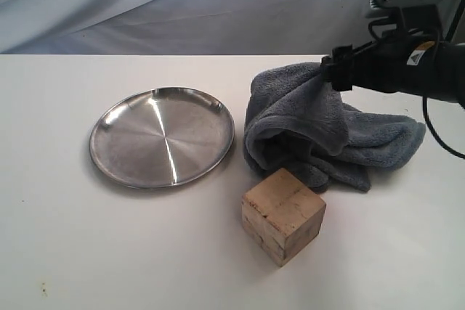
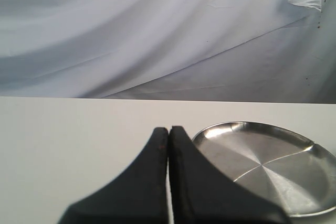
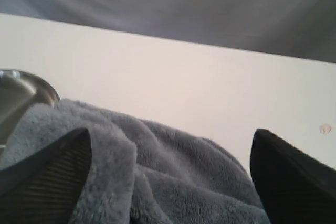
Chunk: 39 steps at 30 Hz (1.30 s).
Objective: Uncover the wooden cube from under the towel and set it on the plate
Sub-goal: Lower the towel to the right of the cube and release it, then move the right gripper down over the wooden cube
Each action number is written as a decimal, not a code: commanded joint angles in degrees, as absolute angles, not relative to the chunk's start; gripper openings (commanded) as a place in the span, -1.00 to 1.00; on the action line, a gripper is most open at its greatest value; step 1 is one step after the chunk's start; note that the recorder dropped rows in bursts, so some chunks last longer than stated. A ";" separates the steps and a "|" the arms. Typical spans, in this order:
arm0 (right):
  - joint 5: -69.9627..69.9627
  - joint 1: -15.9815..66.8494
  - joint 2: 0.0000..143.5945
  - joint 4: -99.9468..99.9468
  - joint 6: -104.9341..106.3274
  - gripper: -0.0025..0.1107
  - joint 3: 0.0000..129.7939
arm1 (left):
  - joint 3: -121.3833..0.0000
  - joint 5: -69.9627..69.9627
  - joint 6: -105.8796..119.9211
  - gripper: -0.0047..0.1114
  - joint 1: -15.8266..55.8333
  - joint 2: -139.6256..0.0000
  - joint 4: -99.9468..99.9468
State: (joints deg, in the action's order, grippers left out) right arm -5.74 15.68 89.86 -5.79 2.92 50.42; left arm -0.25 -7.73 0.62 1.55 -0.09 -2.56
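Right wrist view: the right gripper (image 3: 168, 148) is seen spread wide over the bunched towel (image 3: 173, 187), with nothing pinched. The uncovering is judged done: the wooden cube (image 1: 283, 215) stands bare on the table (image 1: 73, 252), just in front of the towel and near the plate (image 1: 161, 136). A grasp on the towel again comes next, and the towel heap lies close behind the cube. The left gripper (image 2: 168, 132) is pressed together, empty.

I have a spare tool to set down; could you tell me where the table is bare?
Free: the table left of the wooden cube and in front of the plate; the strip behind the plate. Crowded: plate, towel and cube cluster together, with the right claw at the towel.
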 commanded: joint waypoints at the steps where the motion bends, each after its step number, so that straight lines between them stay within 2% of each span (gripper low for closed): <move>1: -6.91 15.37 84.14 -6.23 2.43 0.42 50.47 | 0.00 -7.61 0.65 -0.89 1.60 0.00 -2.52; 5: -4.84 16.30 78.61 -6.23 1.42 0.42 50.47 | 0.00 -7.61 0.65 -0.89 1.60 0.00 -2.52; 11: 1.58 23.20 72.01 -4.20 1.42 0.39 50.47 | 0.00 -7.61 0.47 -0.89 1.60 0.00 -2.52; 19: 13.11 32.87 72.95 -2.35 3.20 0.30 50.47 | 0.00 -7.61 0.47 -0.89 1.60 0.00 -2.52; 22: 15.79 34.71 74.65 -2.35 3.20 0.18 50.47 | 0.00 -7.61 0.47 -0.89 1.60 0.00 -2.52; 26: 17.86 36.01 78.51 -3.01 2.96 -0.11 50.47 | 0.00 -7.61 0.47 -0.89 1.60 0.00 -2.52; 32: 19.37 36.03 85.06 -3.63 2.96 -0.43 50.47 | 0.00 -7.61 0.47 -0.89 1.60 0.00 -2.52; 36: 17.89 35.90 89.86 -2.89 3.07 -0.55 50.47 | 0.00 -7.61 0.47 -0.89 1.60 0.00 -2.52; 39: 14.45 35.76 93.95 0.00 3.15 -0.56 50.47 | 0.00 -7.61 0.47 -0.89 1.60 0.00 -2.52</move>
